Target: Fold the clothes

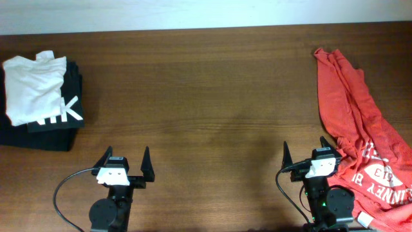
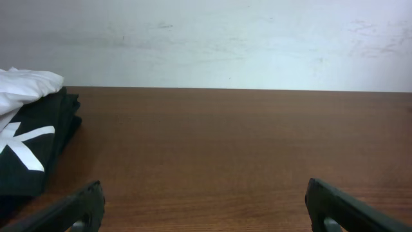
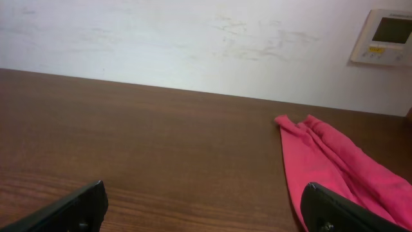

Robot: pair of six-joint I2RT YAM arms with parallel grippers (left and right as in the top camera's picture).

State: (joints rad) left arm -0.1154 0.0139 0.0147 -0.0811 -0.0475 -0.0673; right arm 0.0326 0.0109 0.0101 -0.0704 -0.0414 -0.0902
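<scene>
From above, the white T-shirt [image 1: 32, 87] lies in the upper left of the frame as a rough folded bundle. It rests on top of the black shirt [image 1: 55, 129], whose large white letters show just below it. The red shirt [image 1: 360, 129] sprawls crumpled down the right edge, well apart from both. The left gripper [image 1: 127, 158] sits at the lower left and the right gripper [image 1: 305, 151] at the lower right. Each has its fingers spread wide and holds nothing, with bare table [image 1: 206, 84] between and ahead of them.

In the left wrist view, the white T-shirt [image 2: 26, 85] shows at the far left edge, puffed up over the black shirt [image 2: 35, 154]. The gripper's own fingers [image 2: 71, 211] stand far apart at the bottom corners, clear of any cloth.

In the right wrist view, only a tail of the red shirt [image 3: 335, 164] shows at the right, near one finger [image 3: 347, 209]. A wall panel [image 3: 384, 37] sits in the upper right. The white T-shirt is out of this view.

The T-shirt looks light, soft and limp, so it will likely sag and slide on the shirt beneath it. A pinch on an outer edge or corner of the top layer seems the best hold, kept shallow so the black cloth is not caught with it
</scene>
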